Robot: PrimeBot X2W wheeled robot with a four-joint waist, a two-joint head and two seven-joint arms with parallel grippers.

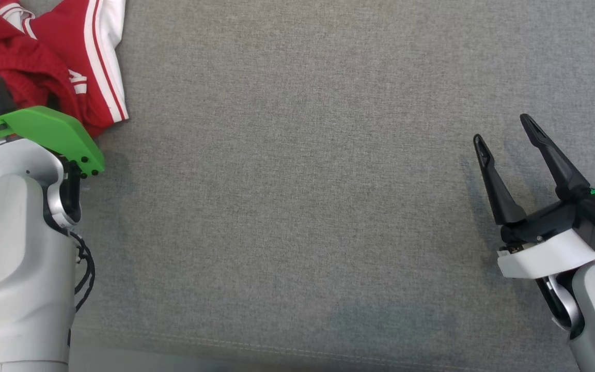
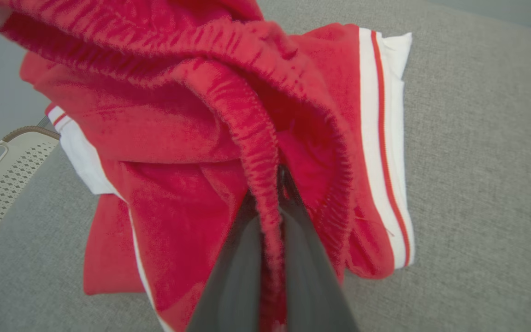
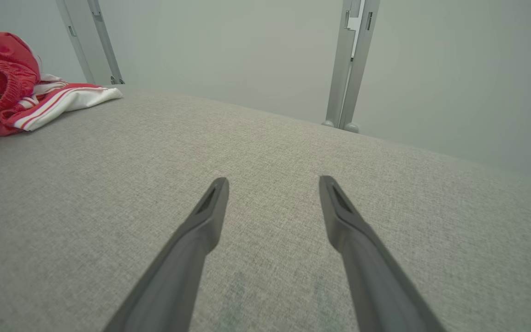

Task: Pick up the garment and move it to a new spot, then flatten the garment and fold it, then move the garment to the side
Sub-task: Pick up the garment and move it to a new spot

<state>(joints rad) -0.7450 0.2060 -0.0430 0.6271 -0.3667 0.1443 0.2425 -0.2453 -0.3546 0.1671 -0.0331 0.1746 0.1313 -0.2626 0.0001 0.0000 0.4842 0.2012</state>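
Perhaps a pale basket point(image 2: 2, 180) near garment point(image 2: 178, 138)

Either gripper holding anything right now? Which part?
The left gripper is shut on the red garment, pinching its elastic waistband. The right gripper is open above the grey surface, holding nothing.

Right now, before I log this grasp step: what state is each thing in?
Garment: crumpled, lying at the far left of the grey surface.
Left gripper: fingers shut on the garment's waistband.
Right gripper: fingers open, nothing between them, over bare surface.
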